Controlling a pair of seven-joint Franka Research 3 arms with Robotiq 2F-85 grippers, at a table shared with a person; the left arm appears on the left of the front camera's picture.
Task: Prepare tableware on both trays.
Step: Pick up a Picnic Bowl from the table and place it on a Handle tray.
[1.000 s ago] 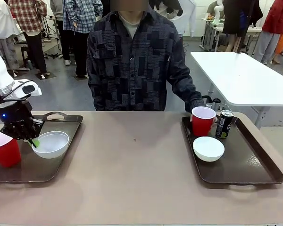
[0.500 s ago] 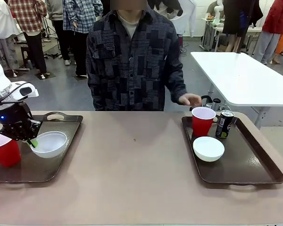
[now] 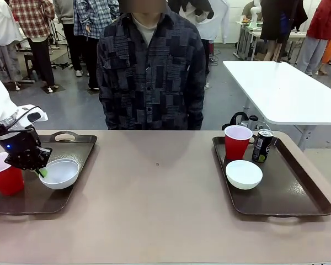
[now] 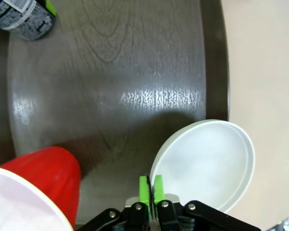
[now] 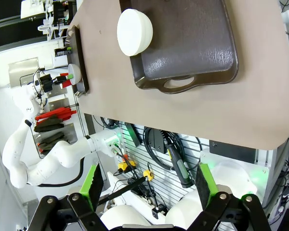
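My left gripper point(image 3: 39, 170) is shut on the near-left rim of a white bowl point(image 3: 59, 173), which sits on the left tray point(image 3: 44, 201) beside a red cup point(image 3: 5, 174). In the left wrist view the green pads point(image 4: 144, 186) pinch the rim of that bowl point(image 4: 207, 161). There the red cup point(image 4: 43, 175) stands at the left and a dark can point(image 4: 23, 17) at the far corner of the tray point(image 4: 111, 72). The right tray point(image 3: 289, 193) holds a red cup point(image 3: 237, 142), a can point(image 3: 262, 146) and a white bowl point(image 3: 244, 174). My right gripper point(image 5: 149, 186) hangs open high off to the side of that tray point(image 5: 192, 53) and its bowl point(image 5: 135, 31).
A person stands at the far side of the table point(image 3: 160, 193), hands out of sight. A white table point(image 3: 281, 88) stands behind at the right, with other people farther back. The tan tabletop runs bare between the two trays.
The person's hand let go of the red cup on the right tray and drew back. My left gripper and the bowl shifted slightly nearer and lower on the left tray.
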